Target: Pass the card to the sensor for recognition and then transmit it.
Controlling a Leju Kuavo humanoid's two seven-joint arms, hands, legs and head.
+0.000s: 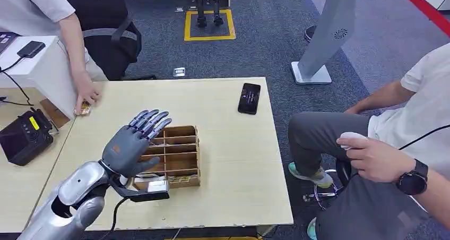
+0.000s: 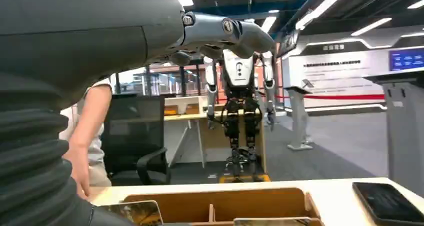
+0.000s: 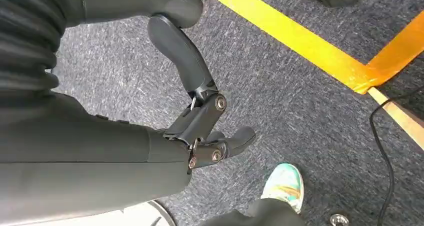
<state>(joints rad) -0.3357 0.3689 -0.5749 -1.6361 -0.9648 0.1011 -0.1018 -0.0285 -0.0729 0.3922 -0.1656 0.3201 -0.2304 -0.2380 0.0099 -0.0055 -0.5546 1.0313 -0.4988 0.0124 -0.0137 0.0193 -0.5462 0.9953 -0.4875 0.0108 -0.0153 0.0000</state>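
Cards (image 1: 180,179) sit in the wooden box (image 1: 178,156) just under our spread, empty left hand (image 1: 131,146), so we judge pickup, sensor pass and handover all pending; right hand (image 3: 200,131) hangs loosely curled, empty.

The left arm (image 1: 79,189) is silver and glossy, built of rounded shells with dark gaps at the joints. A thin black cable (image 1: 115,211) hangs from under the wrist. The left hand (image 1: 130,147) has a matte dark grey palm cover, and its fingers (image 1: 154,120) are paler, metallic grey segments. In the left wrist view a grey ribbed cover (image 2: 30,151) leads to a smooth dark shell with a small screw (image 2: 187,20) at the knuckle. The right hand (image 3: 200,121) is dark grey, with a thick thumb (image 3: 180,56) and bare metal pins (image 3: 220,103) at its hinges
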